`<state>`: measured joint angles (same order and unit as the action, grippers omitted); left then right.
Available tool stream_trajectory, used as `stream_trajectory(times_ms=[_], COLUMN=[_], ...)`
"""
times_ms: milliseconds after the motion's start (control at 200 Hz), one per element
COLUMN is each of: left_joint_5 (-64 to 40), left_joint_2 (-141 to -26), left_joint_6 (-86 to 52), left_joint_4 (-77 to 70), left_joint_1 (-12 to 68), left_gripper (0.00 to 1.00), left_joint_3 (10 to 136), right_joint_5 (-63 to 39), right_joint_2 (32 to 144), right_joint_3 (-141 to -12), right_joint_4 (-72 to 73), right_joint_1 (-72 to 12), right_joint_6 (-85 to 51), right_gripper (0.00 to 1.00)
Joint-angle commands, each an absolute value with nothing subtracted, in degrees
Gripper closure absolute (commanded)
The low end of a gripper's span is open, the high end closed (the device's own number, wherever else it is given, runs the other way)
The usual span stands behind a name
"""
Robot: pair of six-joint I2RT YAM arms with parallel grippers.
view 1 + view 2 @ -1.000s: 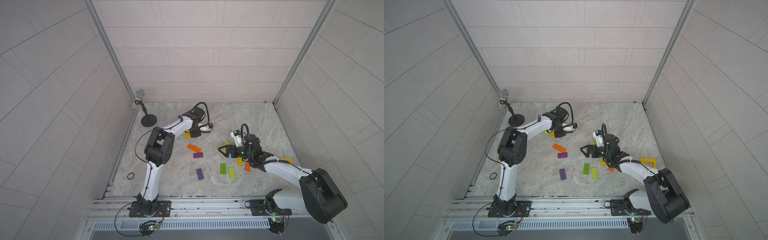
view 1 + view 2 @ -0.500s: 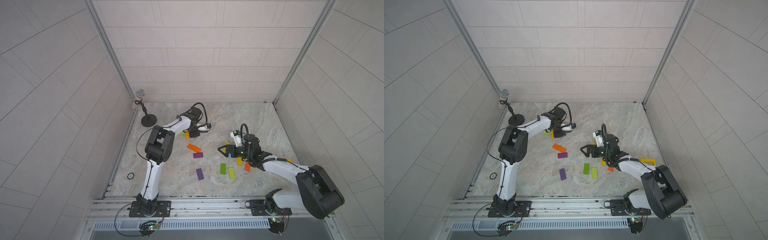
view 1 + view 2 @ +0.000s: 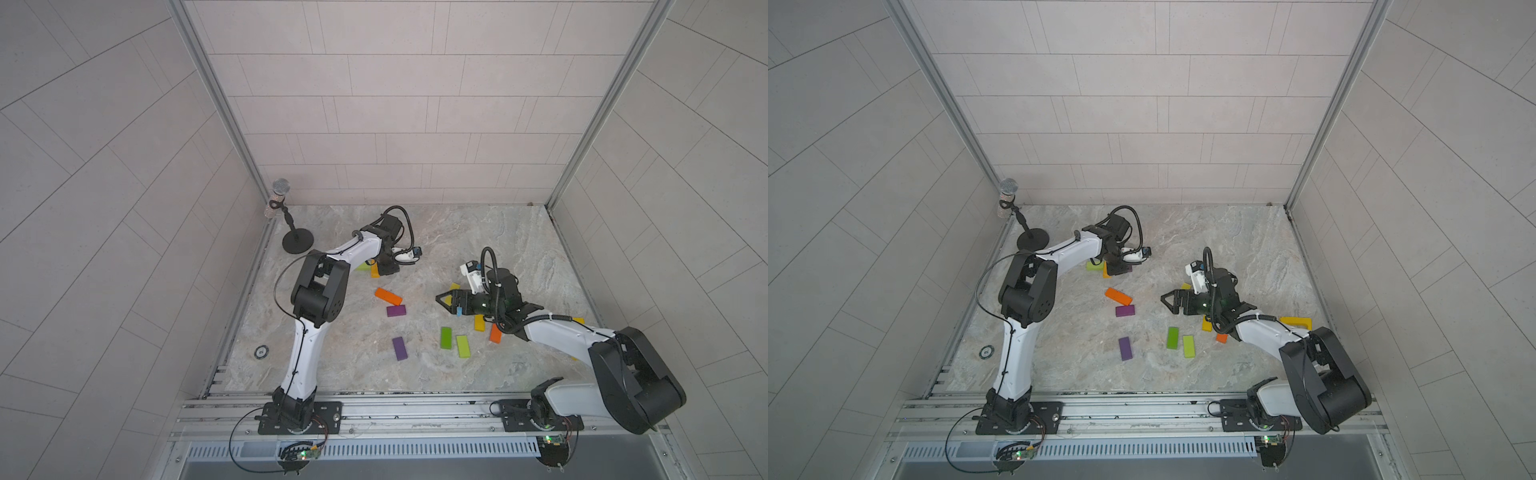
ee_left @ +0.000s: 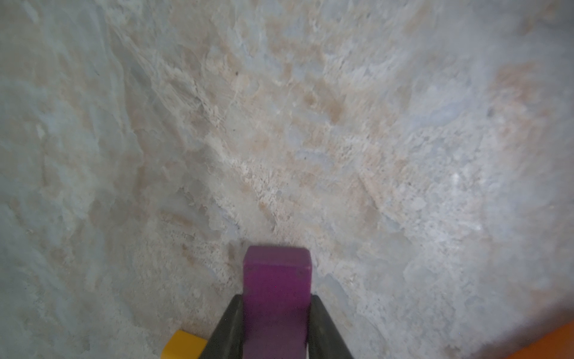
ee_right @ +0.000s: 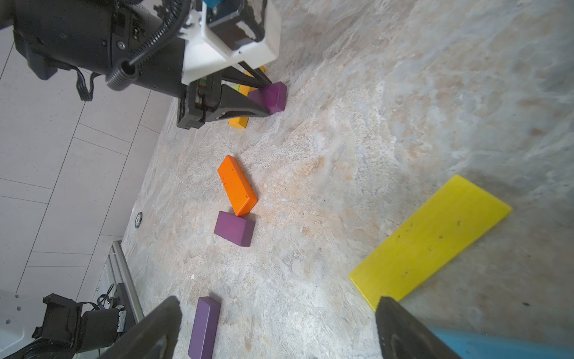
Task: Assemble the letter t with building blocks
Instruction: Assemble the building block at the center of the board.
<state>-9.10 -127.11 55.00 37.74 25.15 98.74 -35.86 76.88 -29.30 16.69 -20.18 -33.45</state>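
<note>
My left gripper [image 4: 275, 298] is shut on a purple block [image 4: 276, 270], low over the marble table at the back left [image 3: 388, 270]. The right wrist view shows that block [image 5: 271, 94] touching the table beside a yellow-orange block [image 5: 239, 121]. In the middle, an orange block [image 3: 388, 296] and a purple block [image 3: 396, 310] lie end to end. Another purple block [image 3: 400, 348], a green [image 3: 446, 337] and a lime one [image 3: 463, 346] lie nearer the front. My right gripper [image 3: 446, 305] is open and empty [image 5: 279, 314], next to a flat yellow block [image 5: 431, 239].
A light blue block [image 5: 497, 345] shows beside one right finger. An orange block and a yellow one lie under the right arm, with a yellow frame piece [image 3: 1296, 322] behind it. A microphone stand [image 3: 297, 241] is at the back left corner, a small disc [image 3: 260, 351] at the left edge.
The left gripper has shifted slightly with the purple block in its grip. The right arm has hardly moved.
</note>
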Motion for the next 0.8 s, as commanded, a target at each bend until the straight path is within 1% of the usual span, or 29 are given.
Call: stream_trajectory(times_ms=[0,796], left_joint_5=[-9.14,-7.65], left_joint_2=[-128.39,-128.87], left_joint_6=[56.55,56.46], left_joint_4=[37.68,36.39], left_joint_1=[24.7,23.75], left_gripper=[1.0,1.0], left_joint_3=[100.11,99.4], right_joint_5=[-36.65,-38.05], right_joint_2=[77.57,79.13], right_joint_3=[-29.29,-29.53], right_joint_4=[18.94,20.56], right_joint_1=[-19.83,-19.6], right_joint_6=[-33.71,-34.54], right_gripper=[0.0,0.0])
